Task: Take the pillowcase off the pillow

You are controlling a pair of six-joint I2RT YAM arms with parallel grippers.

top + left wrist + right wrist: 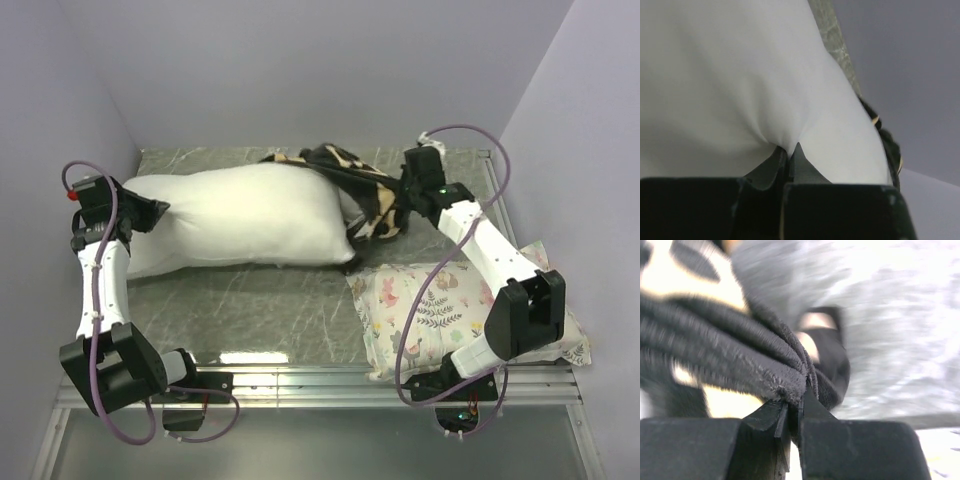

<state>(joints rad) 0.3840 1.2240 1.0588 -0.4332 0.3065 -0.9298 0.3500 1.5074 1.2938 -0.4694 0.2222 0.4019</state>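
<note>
The plain white pillow (pixel 240 220) lies across the middle of the table, bare over most of its length. The black plush pillowcase (pixel 365 190) with tan motifs is bunched behind and beside its right end. My left gripper (pixel 150 215) is shut on a pinch of the pillow (pixel 740 85) at its left end; in the left wrist view the white fabric puckers into my closed gripper (pixel 787 152). My right gripper (pixel 400 195) is shut on a fold of the pillowcase (pixel 735 350), the black pile gathered into my gripper (pixel 801 397).
A smaller white pillow with pastel floral print (pixel 450 305) lies at the front right, partly under my right arm. Grey walls close in on the left, back and right. A metal rail (pixel 320 385) runs along the table's near edge.
</note>
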